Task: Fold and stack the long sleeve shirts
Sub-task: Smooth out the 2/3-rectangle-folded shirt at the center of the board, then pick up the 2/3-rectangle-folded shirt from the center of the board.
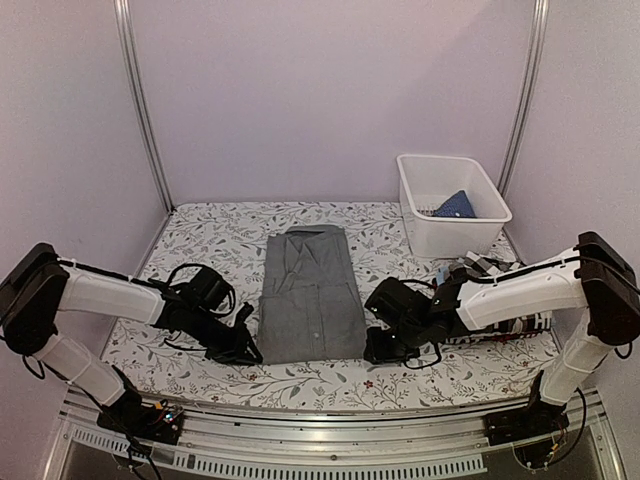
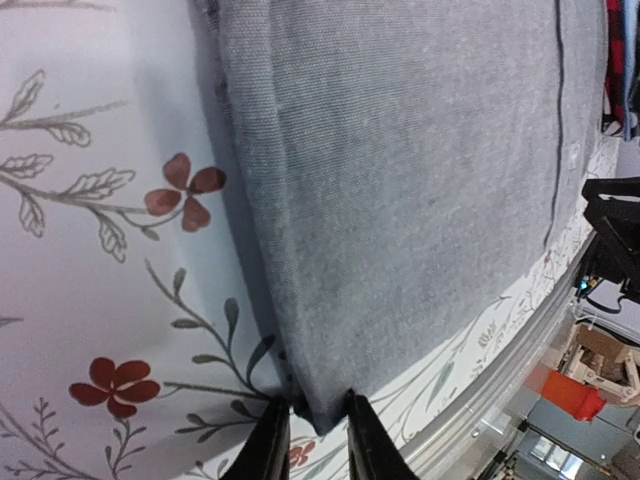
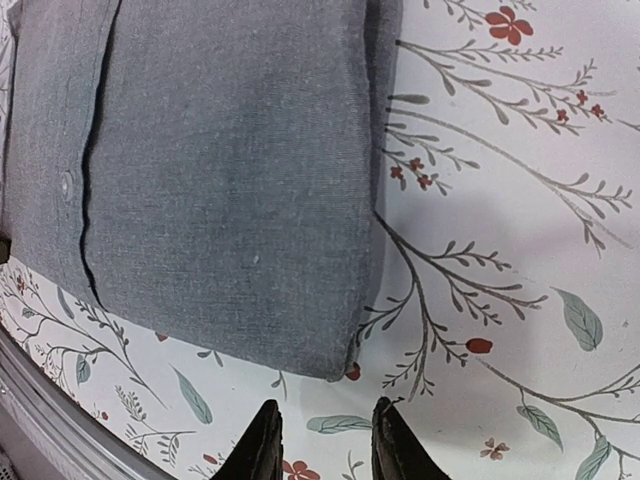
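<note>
On the worktop (image 1: 210, 230) lies a folded grey shirt (image 1: 312, 295). The left hand (image 2: 318, 445) straddles its corner (clenched? I cannot tell); the right hand (image 3: 322, 437) is released.

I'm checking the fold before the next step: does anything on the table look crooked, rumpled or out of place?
Nothing stands out. The grey button-up shirt lies flat, folded, with straight edges, and the blue cloth sits inside the white basket.

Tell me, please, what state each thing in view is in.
grey shirt, folded, lying flat, front up.
left gripper, jaws astride the shirt's near corner; grip unclear.
right gripper, open, just short of the shirt's other near corner.
white basket, upright, holding a blue cloth.
</note>
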`<action>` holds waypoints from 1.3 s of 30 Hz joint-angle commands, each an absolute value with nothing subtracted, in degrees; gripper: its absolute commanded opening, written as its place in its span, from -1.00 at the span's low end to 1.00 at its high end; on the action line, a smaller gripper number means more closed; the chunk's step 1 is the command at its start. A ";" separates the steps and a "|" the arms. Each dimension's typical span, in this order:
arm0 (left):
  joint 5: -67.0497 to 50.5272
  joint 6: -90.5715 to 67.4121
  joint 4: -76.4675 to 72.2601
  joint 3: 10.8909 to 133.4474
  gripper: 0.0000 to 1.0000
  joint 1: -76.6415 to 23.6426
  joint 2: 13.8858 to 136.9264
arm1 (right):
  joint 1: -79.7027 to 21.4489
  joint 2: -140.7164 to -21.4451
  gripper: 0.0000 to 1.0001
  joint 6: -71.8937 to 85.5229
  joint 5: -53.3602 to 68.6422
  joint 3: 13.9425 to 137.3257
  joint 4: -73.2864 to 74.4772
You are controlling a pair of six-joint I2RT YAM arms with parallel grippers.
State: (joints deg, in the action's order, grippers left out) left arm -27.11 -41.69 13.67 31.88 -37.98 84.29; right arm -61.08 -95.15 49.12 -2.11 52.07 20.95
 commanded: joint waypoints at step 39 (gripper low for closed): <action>-17.03 -43.86 23.79 32.51 -1.00 -40.85 84.25 | -61.34 -102.26 -1.00 48.46 -0.83 55.68 19.44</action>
